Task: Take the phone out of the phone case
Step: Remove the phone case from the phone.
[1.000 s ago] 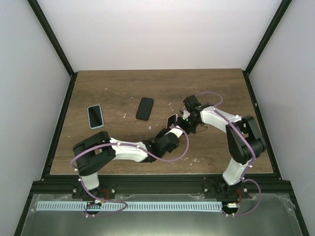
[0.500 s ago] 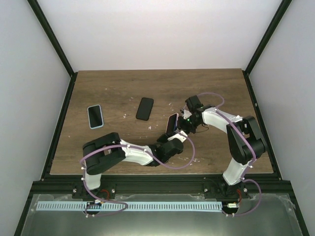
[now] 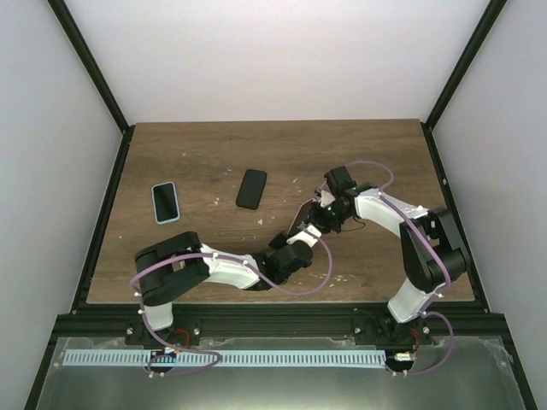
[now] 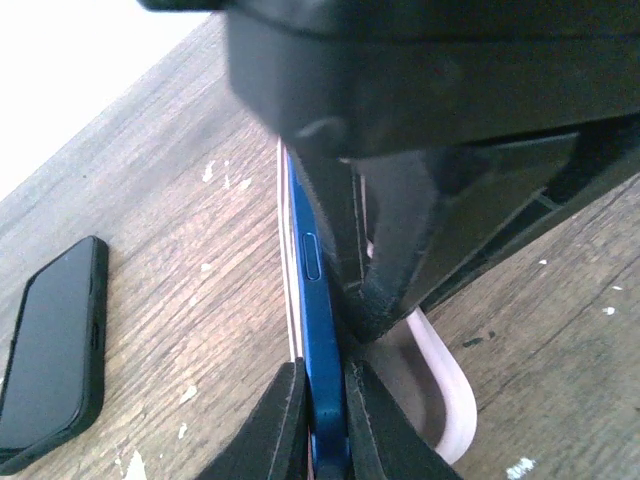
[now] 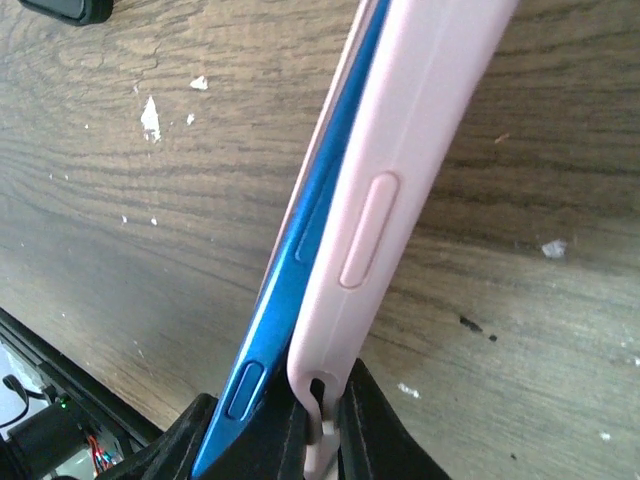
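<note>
Above the middle of the table, both grippers hold a blue phone (image 3: 299, 213) in a pink phone case (image 3: 304, 207) on edge. My left gripper (image 4: 322, 380) (image 3: 299, 229) is shut on the phone's blue edge (image 4: 308, 280). My right gripper (image 5: 325, 400) (image 3: 318, 215) is shut on the rim of the pink case (image 5: 400, 170). In the right wrist view the blue phone (image 5: 285, 290) stands partly out of the case along one side. A peeled corner of the case (image 4: 447, 385) curls away beside the left fingers.
A black phone (image 3: 251, 189) (image 4: 50, 350) lies flat on the wooden table (image 3: 214, 154) behind the grippers. A phone in a light blue case (image 3: 165, 202) lies near the left edge. Black frame rails border the table.
My left gripper has gone from open to shut on the phone's edge. The left arm has shifted under the phone, and the phone has tilted slightly. The right gripper has kept its hold.
</note>
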### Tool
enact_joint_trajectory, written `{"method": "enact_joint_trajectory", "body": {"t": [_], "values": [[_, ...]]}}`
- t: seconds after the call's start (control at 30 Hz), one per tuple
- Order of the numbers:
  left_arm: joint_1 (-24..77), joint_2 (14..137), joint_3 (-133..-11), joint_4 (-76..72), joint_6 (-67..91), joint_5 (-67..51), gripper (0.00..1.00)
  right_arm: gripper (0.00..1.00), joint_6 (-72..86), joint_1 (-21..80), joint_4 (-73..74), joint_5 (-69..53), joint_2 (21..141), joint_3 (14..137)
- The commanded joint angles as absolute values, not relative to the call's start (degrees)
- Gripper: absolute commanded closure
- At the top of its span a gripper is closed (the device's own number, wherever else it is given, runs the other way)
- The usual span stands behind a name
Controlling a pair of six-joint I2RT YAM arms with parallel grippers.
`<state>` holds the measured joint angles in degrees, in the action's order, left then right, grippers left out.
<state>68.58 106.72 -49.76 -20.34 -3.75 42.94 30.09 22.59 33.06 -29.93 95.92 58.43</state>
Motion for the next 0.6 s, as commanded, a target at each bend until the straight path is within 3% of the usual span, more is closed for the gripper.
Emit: {"method": "enact_joint_trajectory", "body": {"t": [0.0,0.57], "values": [[67.33,101.41,-46.4,-16.79,0.11,44.98,1.0,0.99,27.43,20.78,35.8,-20.04,92.1,56.34],[65.96,86.93,-37.48,-19.6,11.45,38.4,1.0,0.99,25.27,20.79,33.54,-7.97,86.55,54.17]]}}
